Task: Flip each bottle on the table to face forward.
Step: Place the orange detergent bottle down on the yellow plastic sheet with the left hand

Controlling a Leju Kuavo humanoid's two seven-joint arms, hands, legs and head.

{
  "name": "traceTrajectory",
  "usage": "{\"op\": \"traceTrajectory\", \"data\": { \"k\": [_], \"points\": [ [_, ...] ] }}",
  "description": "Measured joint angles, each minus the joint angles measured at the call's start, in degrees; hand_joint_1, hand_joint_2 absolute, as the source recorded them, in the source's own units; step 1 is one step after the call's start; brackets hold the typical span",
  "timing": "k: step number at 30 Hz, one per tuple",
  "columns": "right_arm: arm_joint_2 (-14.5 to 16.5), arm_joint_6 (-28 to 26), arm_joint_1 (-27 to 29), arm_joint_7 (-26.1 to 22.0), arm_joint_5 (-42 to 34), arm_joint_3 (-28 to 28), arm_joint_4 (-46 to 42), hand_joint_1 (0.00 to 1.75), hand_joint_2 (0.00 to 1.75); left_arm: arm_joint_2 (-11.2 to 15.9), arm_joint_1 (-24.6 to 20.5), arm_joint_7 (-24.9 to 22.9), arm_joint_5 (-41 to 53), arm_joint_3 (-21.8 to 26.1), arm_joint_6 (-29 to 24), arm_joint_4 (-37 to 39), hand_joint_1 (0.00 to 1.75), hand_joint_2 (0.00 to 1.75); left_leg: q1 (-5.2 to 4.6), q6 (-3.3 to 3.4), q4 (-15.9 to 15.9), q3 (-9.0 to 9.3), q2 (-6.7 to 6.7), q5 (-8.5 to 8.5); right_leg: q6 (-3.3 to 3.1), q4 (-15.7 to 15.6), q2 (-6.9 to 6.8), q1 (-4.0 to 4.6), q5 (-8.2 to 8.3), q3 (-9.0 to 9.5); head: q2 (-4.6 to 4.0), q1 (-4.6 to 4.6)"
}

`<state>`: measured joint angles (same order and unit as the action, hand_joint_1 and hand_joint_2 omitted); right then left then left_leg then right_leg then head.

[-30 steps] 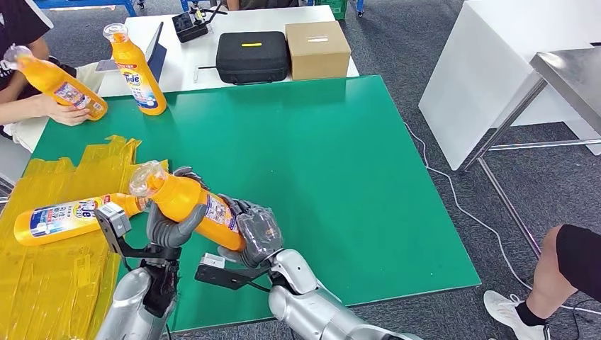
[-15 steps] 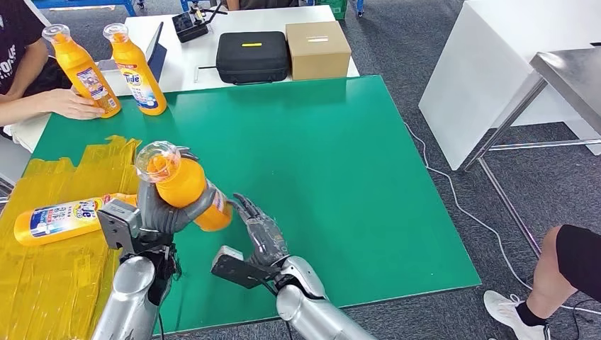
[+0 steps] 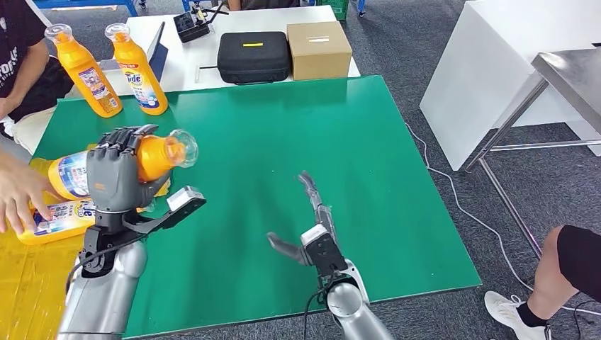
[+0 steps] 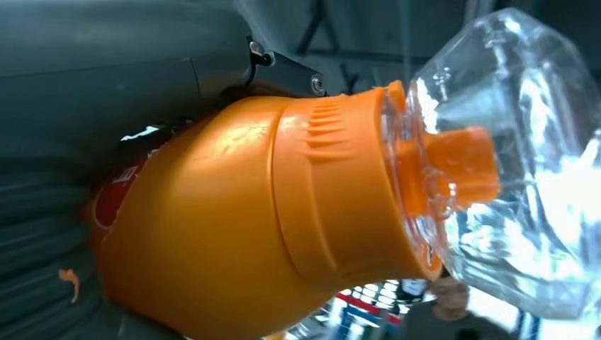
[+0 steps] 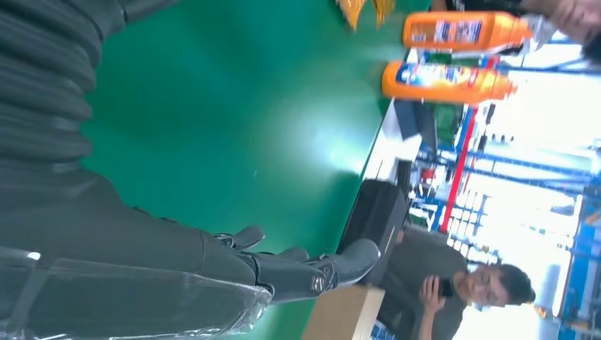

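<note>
Gripping the orange plastic detergent bottle with its clear cap [image 3: 120,164] sideways above the green table [image 3: 298,142], our left hand [image 3: 113,177] reorients it; our right hand [image 3: 315,216] hovers empty, fingers spread.

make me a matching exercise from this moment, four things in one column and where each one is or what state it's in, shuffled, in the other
Things:
1. left hand
2. right hand
3. black case
4. bottle under the person's hand

States or places:
A. lying on its side on the yellow sheet
B. on the white table, beside the cardboard box
C. open over the green mat, holding nothing
D. gripping an orange bottle held sideways

Pairs: 1-D, 2-C, 3-B, 4-A
</note>
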<state>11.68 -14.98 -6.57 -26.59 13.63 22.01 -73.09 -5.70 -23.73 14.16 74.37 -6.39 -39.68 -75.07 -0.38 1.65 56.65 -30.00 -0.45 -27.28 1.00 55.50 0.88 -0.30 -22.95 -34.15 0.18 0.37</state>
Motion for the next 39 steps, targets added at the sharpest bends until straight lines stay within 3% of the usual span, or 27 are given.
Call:
{"op": "traceTrajectory", "data": {
  "k": [5, 8, 11, 18, 25, 30, 34, 35, 36, 39],
  "points": [
    [-0.7, 0.3, 0.7, 0.0, 0.6, -1.3, -1.3, 0.00, 1.75, 3.1, -3.9, -10.0, 12.8, -0.1, -0.1, 7.1, 1.75, 1.75, 0.01, -0.01, 0.0, 0.01, 0.10, 0.00, 0.00, 0.0, 0.03, 0.01, 0.00, -0.01, 0.00, 0.01],
    [-0.7, 0.8, 0.7, 0.1, 1.6, -1.7, -1.4, 0.00, 1.75, 6.2, -6.2, -17.9, 15.0, -3.4, -0.1, 12.7, 1.75, 1.75, 0.03, -0.01, 0.0, 0.02, 0.09, 0.01, 0.00, 0.0, 0.03, 0.04, 0.00, -0.01, 0.00, -0.01],
    [-0.7, 0.8, 0.7, 0.2, 2.3, -2.0, -1.4, 0.00, 1.75, 8.3, -7.7, -21.7, 15.3, -6.7, -0.1, 17.6, 1.75, 1.75, 0.04, -0.02, 0.0, 0.01, 0.07, 0.01, -0.01, 0.0, 0.02, 0.06, 0.00, -0.01, 0.00, 0.00],
    [-0.7, 0.9, 1.0, 0.4, 4.2, -2.4, -1.3, 0.00, 1.75, 10.6, -9.5, -24.5, 15.3, -10.4, -0.2, 24.7, 1.75, 1.75, 0.03, -0.01, 0.0, -0.01, 0.09, 0.01, 0.00, 0.0, 0.02, -0.01, 0.00, -0.01, -0.01, 0.01],
    [-0.4, 1.4, 1.0, 0.9, 5.8, -2.7, -1.3, 0.00, 1.75, 11.0, -10.9, -23.6, 15.3, -10.3, 0.8, 31.0, 1.75, 1.75, 0.02, -0.01, 0.0, -0.02, 0.07, 0.01, 0.00, 0.0, 0.02, -0.03, 0.00, -0.01, 0.00, 0.01],
    [-0.2, 2.5, 1.0, 1.3, 6.5, -2.8, -1.1, 0.00, 1.75, 11.3, -12.7, -26.0, 15.3, -10.2, 1.3, 36.7, 1.75, 1.75, 0.02, -0.01, 0.0, -0.02, 0.08, 0.01, 0.00, 0.0, 0.02, -0.02, 0.00, -0.01, 0.00, 0.01],
    [0.0, 2.9, 1.0, 1.9, 7.2, -2.9, -1.1, 0.00, 1.75, 11.5, -13.8, -27.1, 15.3, -9.3, 2.2, 41.0, 1.37, 1.75, 0.04, -0.01, 0.0, -0.01, 0.08, 0.01, 0.00, 0.1, 0.02, -0.02, 0.00, -0.01, -0.01, 0.01],
    [0.0, 2.9, 1.0, 2.1, 7.4, -2.9, -1.0, 0.00, 1.75, 11.5, -13.9, -27.4, 15.3, -8.9, 2.7, 41.9, 1.34, 1.75, 0.04, -0.02, 0.0, -0.01, 0.08, 0.01, 0.00, 0.1, 0.02, -0.02, 0.00, -0.01, -0.01, 0.01],
    [0.0, 2.9, 1.0, 2.2, 7.5, -2.9, -1.0, 0.00, 1.75, 11.5, -14.0, -27.9, 15.3, -8.6, 3.1, 42.8, 1.17, 1.75, 0.05, -0.02, 0.0, -0.01, 0.09, 0.01, 0.00, 0.1, 0.02, -0.02, 0.00, -0.01, -0.01, 0.01],
    [0.0, 2.9, 1.1, 2.4, 7.7, -2.9, -1.0, 0.00, 1.75, 11.5, -14.2, -29.0, 15.3, -7.7, 3.9, 44.7, 0.17, 1.75, 0.04, -0.02, 0.0, -0.01, 0.07, 0.01, 0.00, 0.1, 0.02, -0.02, 0.00, -0.01, -0.01, 0.01]
  ]
}}
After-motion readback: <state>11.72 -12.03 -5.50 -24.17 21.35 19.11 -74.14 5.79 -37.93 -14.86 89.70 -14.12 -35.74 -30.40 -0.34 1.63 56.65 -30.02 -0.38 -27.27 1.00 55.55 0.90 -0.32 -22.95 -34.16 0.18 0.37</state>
